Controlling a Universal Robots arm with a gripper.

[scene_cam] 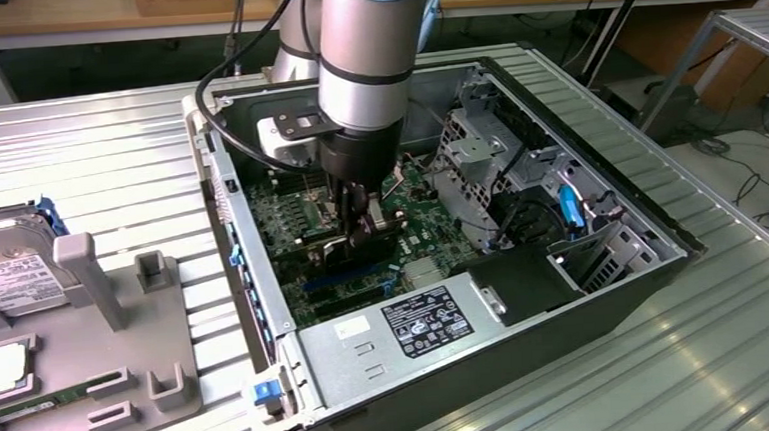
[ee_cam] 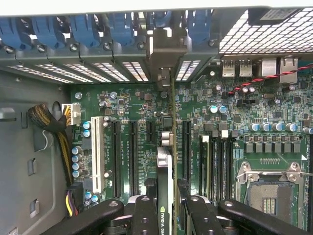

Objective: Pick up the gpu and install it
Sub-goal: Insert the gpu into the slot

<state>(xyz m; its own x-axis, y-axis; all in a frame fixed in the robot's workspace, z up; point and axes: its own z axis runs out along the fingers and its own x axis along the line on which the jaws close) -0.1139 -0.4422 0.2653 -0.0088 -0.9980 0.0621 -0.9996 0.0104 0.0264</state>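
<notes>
The gpu (ee_cam: 166,171) stands on edge between my fingers (ee_cam: 143,215), a thin dark card with a green-and-white label on its top edge. Its silver bracket (ee_cam: 165,54) reaches the slot openings in the case's rear wall. The card runs along the motherboard (ee_cam: 132,98), in line with a long black expansion slot. In the exterior view my gripper (scene_cam: 362,232) is down inside the open computer case (scene_cam: 628,271), shut on the gpu (scene_cam: 350,250) just above the green board.
Blue slot clips (ee_cam: 83,29) line the rear wall. A power supply (scene_cam: 398,325) and a drive cage (scene_cam: 481,149) flank the board. On the exterior view's left, a grey tray (scene_cam: 111,332) holds a hard drive (scene_cam: 0,269) and a memory stick (scene_cam: 29,408).
</notes>
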